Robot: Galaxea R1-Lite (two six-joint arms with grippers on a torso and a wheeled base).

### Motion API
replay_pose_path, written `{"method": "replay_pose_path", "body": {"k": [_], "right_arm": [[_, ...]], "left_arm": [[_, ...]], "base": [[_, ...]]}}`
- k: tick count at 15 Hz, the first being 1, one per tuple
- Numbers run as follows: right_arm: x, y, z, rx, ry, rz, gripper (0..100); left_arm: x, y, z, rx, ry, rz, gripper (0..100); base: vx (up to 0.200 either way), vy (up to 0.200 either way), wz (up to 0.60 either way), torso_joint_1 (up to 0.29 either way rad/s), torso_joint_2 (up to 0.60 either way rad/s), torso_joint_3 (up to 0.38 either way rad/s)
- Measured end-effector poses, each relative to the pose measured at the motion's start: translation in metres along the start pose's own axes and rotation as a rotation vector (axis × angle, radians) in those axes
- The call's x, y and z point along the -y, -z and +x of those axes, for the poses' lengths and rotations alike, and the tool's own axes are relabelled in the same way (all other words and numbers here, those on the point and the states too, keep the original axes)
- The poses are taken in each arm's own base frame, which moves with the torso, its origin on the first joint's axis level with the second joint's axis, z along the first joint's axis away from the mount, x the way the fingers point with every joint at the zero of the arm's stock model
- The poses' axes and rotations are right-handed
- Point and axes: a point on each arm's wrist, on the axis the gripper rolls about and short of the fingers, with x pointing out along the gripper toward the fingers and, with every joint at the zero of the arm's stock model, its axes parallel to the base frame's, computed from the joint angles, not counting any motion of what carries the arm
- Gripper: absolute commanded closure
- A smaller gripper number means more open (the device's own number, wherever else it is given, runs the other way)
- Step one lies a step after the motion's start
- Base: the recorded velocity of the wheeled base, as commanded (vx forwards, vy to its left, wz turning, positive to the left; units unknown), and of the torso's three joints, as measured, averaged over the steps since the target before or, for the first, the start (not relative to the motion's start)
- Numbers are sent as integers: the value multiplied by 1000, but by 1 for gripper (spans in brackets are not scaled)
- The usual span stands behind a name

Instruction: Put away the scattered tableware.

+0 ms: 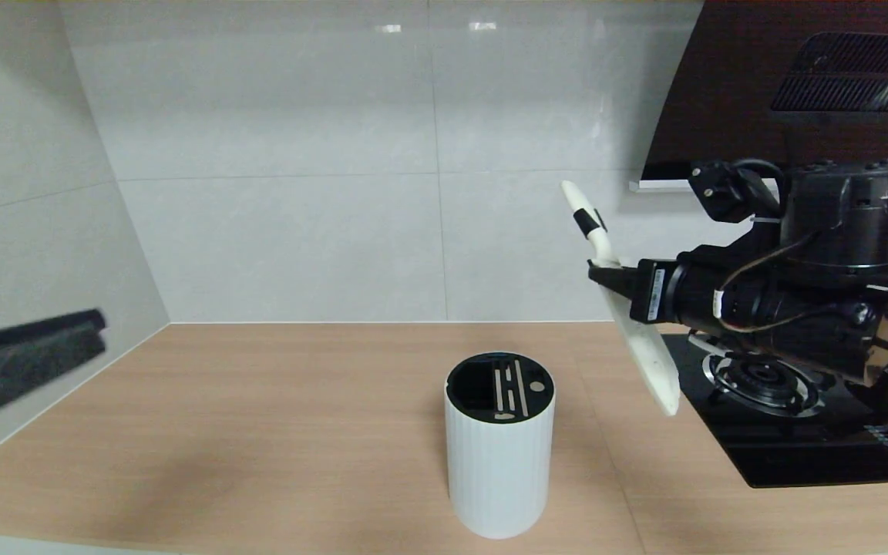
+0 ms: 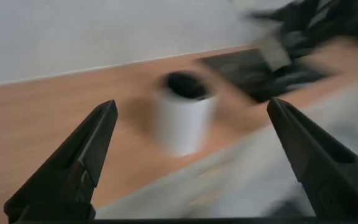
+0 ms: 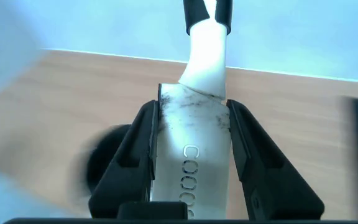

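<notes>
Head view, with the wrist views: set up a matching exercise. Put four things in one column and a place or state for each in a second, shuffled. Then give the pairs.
1. white utensil
2. ribbed white holder
3. gas stove
4. left gripper

A. open, nothing between its fingers
B. at the right end of the wooden counter
C. standing upright on the counter
D. clamped in the right gripper, above the counter

Pairs: 1-D, 2-C, 3-B, 4-A.
</notes>
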Motion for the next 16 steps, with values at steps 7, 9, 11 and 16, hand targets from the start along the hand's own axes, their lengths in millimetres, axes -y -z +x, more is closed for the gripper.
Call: {"method": "replay_pose_path", "body": {"k": [7,9,11,16], "right_arm": [[-59,27,-24,-77,-206,-12,100],[-67,31,-23,-79,-233,15,100],[-78,33,-23,-73,-272,51,100],[-99,45,-19,-109,-305,66,100]], "left_arm": [[-8,14,77,-102,166,-324,0],[-11,24,89,-101,198,-323,0],[-17,37,103,-85,219,-318,0],[-29,59,123,-145,170,-381,0]], "base": [[0,0,0,0,0,0],[0,0,0,0,0,0],[0,0,0,0,0,0],[0,0,0,0,0,0]]}}
